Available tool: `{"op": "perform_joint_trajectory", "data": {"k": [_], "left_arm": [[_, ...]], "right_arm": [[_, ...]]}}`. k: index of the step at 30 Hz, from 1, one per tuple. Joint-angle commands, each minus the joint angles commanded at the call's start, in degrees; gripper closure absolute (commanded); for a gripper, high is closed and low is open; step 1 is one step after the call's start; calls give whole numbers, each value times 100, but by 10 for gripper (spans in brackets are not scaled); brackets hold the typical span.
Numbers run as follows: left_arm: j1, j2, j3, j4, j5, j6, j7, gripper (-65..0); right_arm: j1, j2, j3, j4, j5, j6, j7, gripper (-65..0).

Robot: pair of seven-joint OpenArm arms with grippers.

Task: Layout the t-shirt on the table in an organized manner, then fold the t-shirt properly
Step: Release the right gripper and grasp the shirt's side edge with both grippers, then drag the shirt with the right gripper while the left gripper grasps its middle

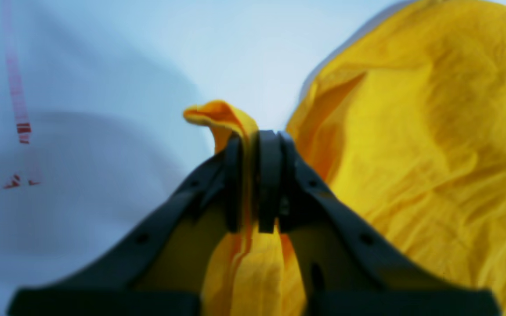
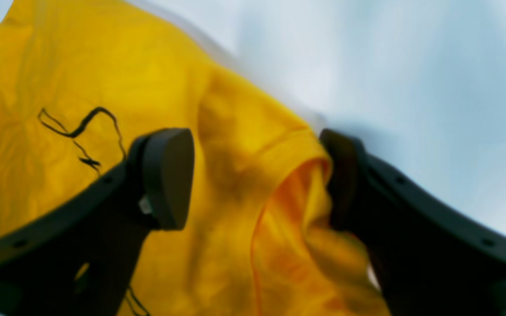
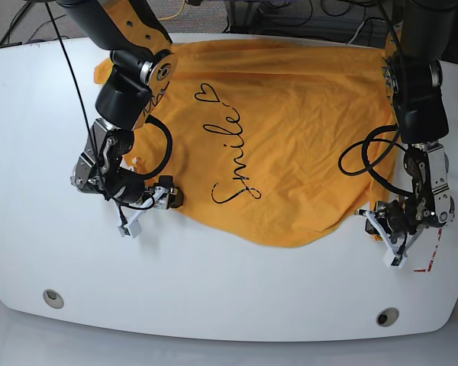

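Pinching a thin fold of the t-shirt point(image 1: 411, 145) between pressed-together jaws: left gripper point(image 1: 253, 180), at the garment's corner near the red outline mark point(image 1: 18, 109). Spread wide, jaws straddling a hemmed sleeve edge without closing on it: right gripper point(image 2: 253, 180), one pad over cloth, the other at the cloth's border beside the bare table point(image 2: 411, 66). Spread print-side up across the white table point(image 3: 214, 290), wrinkled, lower edge curved and uneven: orange-yellow t-shirt point(image 3: 290, 145). Black cursive lettering point(image 3: 233, 160) reading "Smile", with small heart outline point(image 3: 206, 92) above. Two grommet holes point(image 3: 53, 298) near the table's front edge.
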Motion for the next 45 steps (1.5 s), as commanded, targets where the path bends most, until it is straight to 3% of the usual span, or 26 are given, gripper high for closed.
{"op": "perform_joint_trajectory", "data": {"k": [6,8,15,25,31,36,45], "left_arm": [[88,9,0,9,0,0,0,-36],[105,18,0,9,0,0,0,-36],[114,18,0,18,0,0,0,-36],[-273,-9,0,26,0,-9,88,-36],[-695,-9,-18,352,-9,-9,413,-36],[-818,18,-404,1020,-9,-18,879,-42],[-1055,35,-1125,2198,-9,-527,1837,-42]], "right_arm": [[97,18,-26,0,0,0,0,-52],[105,44,-149,9,0,0,0,-30],[62,53,-484,624,0,0,-62,-22],[-44,70,-941,1943,0,0,-510,-21],[193,211,-1169,2479,0,0,-695,-21],[607,369,-1204,2532,0,0,-782,-21],[1354,703,-1336,2523,0,0,-800,-21]]}}
